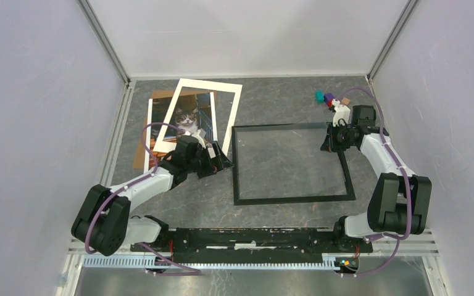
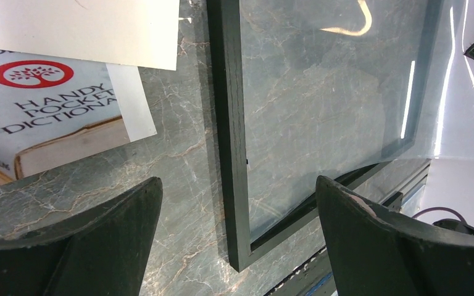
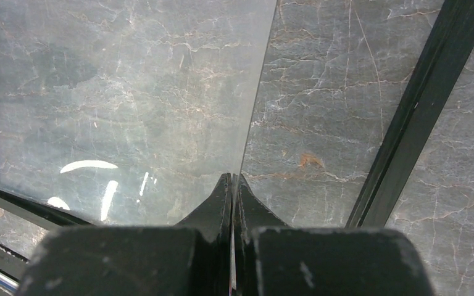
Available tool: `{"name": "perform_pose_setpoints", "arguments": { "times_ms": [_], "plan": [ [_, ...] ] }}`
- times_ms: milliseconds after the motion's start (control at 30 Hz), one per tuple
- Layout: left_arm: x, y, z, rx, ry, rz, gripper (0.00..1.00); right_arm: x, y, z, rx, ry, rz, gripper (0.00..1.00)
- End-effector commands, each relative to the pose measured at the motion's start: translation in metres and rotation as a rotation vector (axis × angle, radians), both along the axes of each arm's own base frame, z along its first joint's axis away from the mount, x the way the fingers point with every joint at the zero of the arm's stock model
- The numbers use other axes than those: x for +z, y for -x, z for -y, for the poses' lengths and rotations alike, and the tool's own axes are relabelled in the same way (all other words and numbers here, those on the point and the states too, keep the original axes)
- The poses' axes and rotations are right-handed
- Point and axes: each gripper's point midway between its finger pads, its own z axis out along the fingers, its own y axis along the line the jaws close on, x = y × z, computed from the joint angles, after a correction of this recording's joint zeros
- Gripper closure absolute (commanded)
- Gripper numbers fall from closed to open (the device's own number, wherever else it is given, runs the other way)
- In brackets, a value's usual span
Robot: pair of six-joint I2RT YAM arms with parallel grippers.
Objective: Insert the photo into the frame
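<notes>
The photo [image 1: 188, 117], a cat print, lies at the back left under a white mat [image 1: 231, 111]; its lower corner [image 2: 55, 123] shows in the left wrist view. The black frame [image 1: 293, 199] lies flat mid-table. My left gripper [image 1: 219, 161] hovers open over the frame's left edge [image 2: 228, 123], near its front corner, with nothing between its fingers [image 2: 129, 222]. By the frame's far right corner, my right gripper [image 1: 330, 139] is shut on the edge of a clear sheet [image 3: 117, 92]. The sheet [image 2: 345, 80] slants above the frame opening.
A brown backing board [image 1: 141, 154] lies beneath the photo and mat at the left. Small coloured blocks [image 1: 327, 98] sit at the back right. Enclosure walls stand on three sides, and the arms' base rail [image 1: 259, 237] runs along the near edge.
</notes>
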Motion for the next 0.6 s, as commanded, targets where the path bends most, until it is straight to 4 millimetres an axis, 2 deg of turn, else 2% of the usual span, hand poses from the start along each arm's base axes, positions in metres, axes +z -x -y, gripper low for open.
{"name": "perform_pose_setpoints", "arguments": {
  "times_ms": [0,567],
  "plan": [
    [0.008,-0.006,0.006,0.011,0.049,0.008,0.01,0.011,0.001,0.004,0.002,0.027,0.025,1.0],
    [0.008,-0.006,0.011,-0.002,0.07,-0.004,0.01,0.007,0.001,-0.012,0.056,-0.016,0.019,1.0]
  ]
}}
